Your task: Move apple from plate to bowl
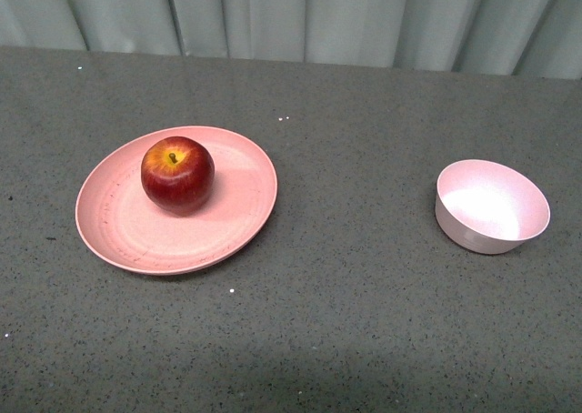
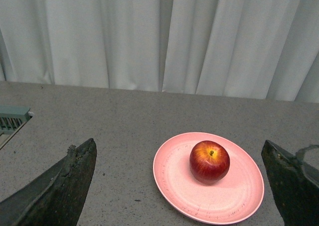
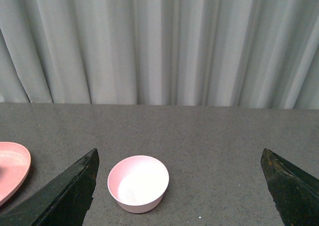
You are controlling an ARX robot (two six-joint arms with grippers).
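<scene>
The dark-red apple (image 1: 177,174) sits upright on the salmon-pink plate (image 1: 118,226) at the left of the table. The pale pink bowl (image 1: 491,206) stands empty at the right. Neither arm shows in the front view. In the left wrist view my left gripper (image 2: 179,149) is open and empty, its dark fingers (image 2: 70,181) spread wide, with the apple (image 2: 209,161) and plate (image 2: 174,178) ahead of it between them. In the right wrist view my right gripper (image 3: 179,156) is open and empty, with the bowl (image 3: 138,182) ahead near one finger (image 3: 70,191).
Pale curtains (image 1: 300,17) hang behind the grey speckled table (image 1: 364,295). A grey ribbed object (image 2: 12,119) sits at the table's edge in the left wrist view. The plate's rim (image 3: 12,169) shows at the side of the right wrist view.
</scene>
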